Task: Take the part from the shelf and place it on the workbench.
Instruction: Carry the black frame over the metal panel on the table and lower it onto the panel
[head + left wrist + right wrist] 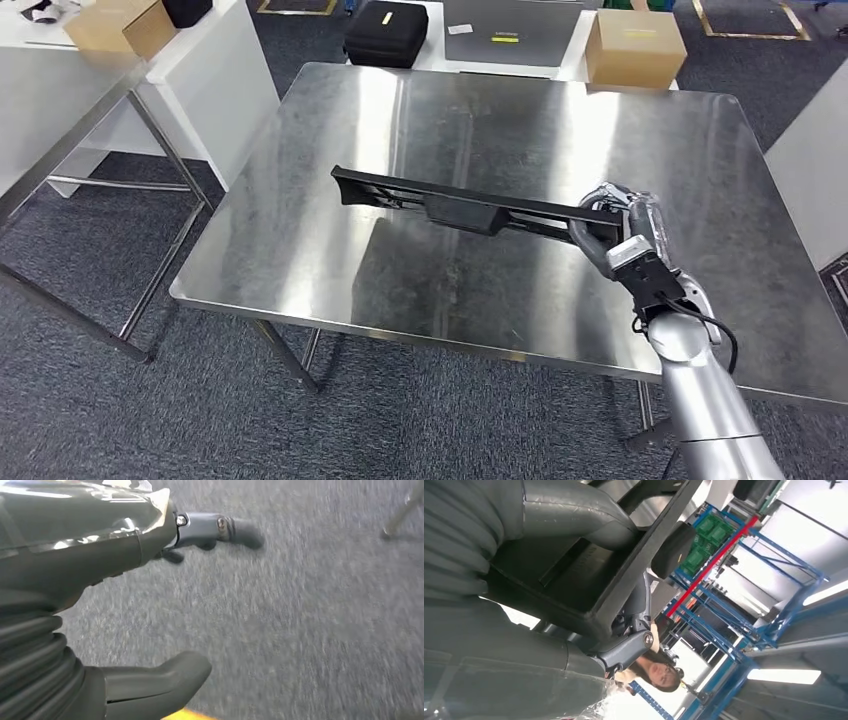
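a rectangular stainless-steel workbench [300, 260] on thin metal legs stands on grey carpet [100, 420]. a long black part [460, 208] stretches across its middle, its right end gripped by the right hand [615, 222]; whether it rests on the steel or hangs just above it cannot be told. the sheet shows scuffs, bright glare and a seam running front to back.

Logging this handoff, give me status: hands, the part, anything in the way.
Right hand grips the part by one end, over the workbench. Left hand open, hanging above carpet. Bench bare beneath the part.
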### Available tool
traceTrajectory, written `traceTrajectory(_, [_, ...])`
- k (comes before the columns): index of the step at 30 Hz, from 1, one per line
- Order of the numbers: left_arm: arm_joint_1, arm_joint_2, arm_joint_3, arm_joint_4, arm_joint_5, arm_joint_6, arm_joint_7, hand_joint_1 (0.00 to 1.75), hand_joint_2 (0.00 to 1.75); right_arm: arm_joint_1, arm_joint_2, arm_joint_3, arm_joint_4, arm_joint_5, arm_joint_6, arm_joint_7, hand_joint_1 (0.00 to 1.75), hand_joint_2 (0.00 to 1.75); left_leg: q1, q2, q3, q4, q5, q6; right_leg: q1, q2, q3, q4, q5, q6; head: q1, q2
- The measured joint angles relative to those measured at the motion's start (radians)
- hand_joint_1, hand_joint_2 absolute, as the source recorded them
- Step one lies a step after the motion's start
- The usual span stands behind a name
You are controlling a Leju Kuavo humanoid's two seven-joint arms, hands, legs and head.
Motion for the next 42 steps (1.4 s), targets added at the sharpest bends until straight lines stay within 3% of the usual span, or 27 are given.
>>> traceTrajectory(2, [-0.001,-0.003,0.001,0.0,0.0,-0.002,0.0,0.0,1.75,-0.004,-0.004,0.001,0.002,0.003,-0.001,0.0,1.75,1.75,0.009,0.009,0.018,-0.044,0.027,-0.011,0.004,-0.018,-0.013,0.018,-0.012,0.001,-0.003,0.0])
traceTrajectory(5, [0.002,-0.011,0.001,0.002,0.0,-0.007,-0.003,0.0,1.75,-0.016,-0.007,0.003,0.007,0.004,-0.002,-0.001,1.75,1.75,0.021,0.024,0.02,-0.068,0.047,-0.031,-0.006,-0.048,-0.079,0.167,-0.09,0.003,0.001,0.0])
traceTrajectory(6, [0.003,-0.015,0.001,0.003,0.002,-0.009,-0.006,0.0,1.75,-0.017,-0.007,0.003,0.008,0.003,-0.002,-0.001,1.75,1.75,0.026,0.029,0.017,-0.067,0.049,-0.039,-0.014,-0.053,-0.096,0.214,-0.107,0.01,0.001,0.0])
traceTrajectory(7, [0.003,-0.018,0.002,0.003,0.003,-0.012,-0.009,0.0,1.75,-0.016,-0.007,0.003,0.009,0.003,-0.002,-0.001,1.75,1.75,0.032,0.032,0.014,-0.065,0.049,-0.047,-0.024,-0.057,-0.097,0.226,-0.109,0.023,0.0,0.0])
traceTrajectory(8, [0.003,-0.021,0.002,0.004,0.005,-0.014,-0.012,0.0,1.75,-0.017,-0.007,0.003,0.009,0.004,-0.002,-0.001,1.75,1.75,0.04,0.035,0.01,-0.059,0.047,-0.057,-0.034,-0.063,-0.08,0.203,-0.098,0.041,0.001,0.0])
traceTrajectory(10, [0.001,-0.023,0.002,0.003,0.007,-0.016,-0.015,0.0,1.75,-0.02,-0.008,0.003,0.01,0.004,-0.002,0.0,1.75,1.75,0.054,0.04,-0.002,-0.033,0.035,-0.085,-0.052,-0.074,-0.012,0.09,-0.062,0.079,0.002,0.0])
traceTrajectory(11, [-0.001,-0.021,0.003,0.003,0.008,-0.016,-0.017,0.0,1.75,-0.023,-0.007,0.004,0.009,0.004,-0.002,0.002,1.75,1.75,0.057,0.041,-0.011,-0.013,0.025,-0.098,-0.056,-0.075,0.014,0.043,-0.052,0.088,0.005,0.0])
traceTrajectory(12, [-0.004,-0.02,0.003,0.002,0.008,-0.016,-0.018,0.0,1.75,-0.025,-0.008,0.004,0.008,0.004,-0.003,0.004,1.75,1.75,0.056,0.042,-0.02,0.004,0.017,-0.109,-0.059,-0.075,0.027,0.022,-0.051,0.083,0.005,0.0])
traceTrajectory(13, [-0.006,-0.018,0.003,0.001,0.008,-0.016,-0.019,0.0,1.75,-0.027,-0.008,0.004,0.006,0.005,-0.003,0.006,1.75,1.75,0.054,0.043,-0.027,0.015,0.012,-0.116,-0.057,-0.072,0.026,0.023,-0.056,0.071,0.003,0.0])
traceTrajectory(15, [-0.007,-0.019,0.003,0.001,0.008,-0.015,-0.02,0.0,1.75,-0.026,-0.008,0.006,0.003,0.007,-0.004,0.011,1.75,1.75,0.057,0.043,-0.033,0.023,0.008,-0.122,-0.057,-0.066,0.022,0.029,-0.054,0.045,-0.005,0.0])
traceTrajectory(16, [-0.007,-0.019,0.003,0.001,0.008,-0.015,-0.02,0.0,1.75,-0.026,-0.007,0.007,0.002,0.008,-0.004,0.012,1.75,1.75,0.061,0.043,-0.035,0.03,0.002,-0.126,-0.057,-0.065,0.021,0.03,-0.052,0.039,-0.008,0.0])
traceTrajectory(17, [-0.007,-0.019,0.003,0.002,0.008,-0.015,-0.02,0.0,1.75,-0.025,-0.007,0.007,0.001,0.009,-0.004,0.014,1.75,1.75,0.064,0.041,-0.044,0.052,-0.015,-0.13,-0.057,-0.063,0.02,0.029,-0.05,0.033,-0.008,0.0])
traceTrajectory(19, [-0.007,-0.02,0.004,0.002,0.008,-0.014,-0.02,0.0,1.75,-0.025,-0.007,0.007,-0.001,0.009,-0.004,0.014,1.75,1.75,0.066,0.039,-0.088,0.151,-0.077,-0.138,-0.055,-0.062,0.019,0.029,-0.048,0.025,-0.009,0.0])
traceTrajectory(21, [-0.007,-0.02,0.004,0.002,0.009,-0.015,-0.021,0.0,1.75,-0.025,-0.007,0.008,-0.001,0.009,-0.004,0.014,1.75,1.75,0.066,0.038,-0.143,0.266,-0.128,-0.14,-0.05,-0.062,0.017,0.029,-0.046,0.022,-0.01,0.0])
traceTrajectory(22, [-0.006,-0.021,0.004,0.002,0.009,-0.015,-0.021,0.0,1.75,-0.025,-0.006,0.008,-0.001,0.009,-0.004,0.014,1.75,1.75,0.065,0.037,-0.156,0.289,-0.129,-0.136,-0.046,-0.061,0.015,0.029,-0.046,0.02,-0.01,0.0])
traceTrajectory(24, [-0.007,-0.021,0.004,0.002,0.01,-0.015,-0.022,0.0,1.75,-0.025,-0.006,0.008,-0.003,0.009,-0.004,0.014,1.75,1.75,0.061,0.035,-0.127,0.232,-0.084,-0.118,-0.038,-0.059,0.014,0.028,-0.044,0.017,-0.01,0.0])
traceTrajectory(26, [-0.01,-0.021,0.004,0.002,0.011,-0.016,-0.025,0.0,1.75,-0.029,-0.006,0.008,-0.008,0.011,-0.005,0.015,1.75,1.75,0.051,0.028,-0.058,0.105,-0.03,-0.088,-0.032,-0.057,0.015,0.026,-0.041,0.015,-0.009,0.0])
traceTrajectory(28, [-0.015,-0.02,0.004,0.002,0.012,-0.016,-0.029,0.0,1.75,-0.035,-0.006,0.008,-0.013,0.016,-0.007,0.02,1.75,1.75,0.039,0.025,-0.024,0.039,-0.012,-0.069,-0.032,-0.056,0.015,0.023,-0.038,0.017,-0.008,0.0])
traceTrajectory(30, [-0.02,-0.02,0.004,0.001,0.016,-0.017,-0.034,0.0,1.75,-0.039,-0.005,0.008,-0.018,0.021,-0.009,0.027,1.75,1.75,0.033,0.028,-0.019,0.024,-0.004,-0.064,-0.033,-0.057,0.017,0.013,-0.032,0.027,-0.009,0.0])
traceTrajectory(31, [-0.021,-0.021,0.004,0.001,0.017,-0.017,-0.036,0.0,1.75,-0.04,-0.005,0.008,-0.02,0.023,-0.01,0.029,1.75,1.75,0.034,0.03,-0.012,0.009,0.005,-0.064,-0.031,-0.058,0.016,0.012,-0.03,0.031,-0.009,0.0])
traceTrajectory(33, [-0.024,-0.024,0.004,0.001,0.019,-0.017,-0.041,0.0,1.75,-0.048,-0.008,0.008,-0.025,0.027,-0.01,0.033,1.75,1.75,0.038,0.035,0.002,-0.025,0.028,-0.063,-0.027,-0.062,-0.005,0.053,-0.054,0.029,-0.006,0.0])
traceTrajectory(35, [-0.027,-0.028,0.004,0.001,0.019,-0.019,-0.042,0.0,1.75,-0.055,-0.009,0.008,-0.025,0.028,-0.011,0.035,1.75,1.75,0.038,0.038,0.004,-0.037,0.037,-0.063,-0.027,-0.065,-0.057,0.167,-0.111,0.02,-0.004,0.0])
traceTrajectory(37, [-0.028,-0.031,0.004,0.001,0.019,-0.021,-0.043,0.0,1.75,-0.055,-0.01,0.008,-0.025,0.029,-0.012,0.036,1.75,1.75,0.037,0.039,0.001,-0.036,0.037,-0.064,-0.029,-0.065,-0.094,0.254,-0.141,0.026,-0.004,0.0])
traceTrajectory(38, [-0.028,-0.032,0.004,0.001,0.019,-0.022,-0.044,0.0,1.75,-0.055,-0.01,0.008,-0.025,0.029,-0.012,0.037,1.75,1.75,0.037,0.039,0.0,-0.035,0.037,-0.065,-0.031,-0.065,-0.089,0.25,-0.135,0.034,-0.004,0.0])
traceTrajectory(40, [-0.028,-0.036,0.004,0.001,0.019,-0.023,-0.045,0.0,1.75,-0.055,-0.012,0.008,-0.025,0.03,-0.012,0.039,1.75,1.75,0.038,0.039,-0.001,-0.028,0.034,-0.071,-0.035,-0.07,-0.027,0.14,-0.088,0.055,-0.004,0.0])
traceTrajectory(42, [-0.029,-0.037,0.004,0.001,0.019,-0.024,-0.047,0.0,1.75,-0.057,-0.013,0.008,-0.027,0.03,-0.012,0.04,1.75,1.75,0.034,0.039,-0.008,-0.011,0.025,-0.084,-0.032,-0.075,0.035,0.027,-0.053,0.054,-0.004,0.0])
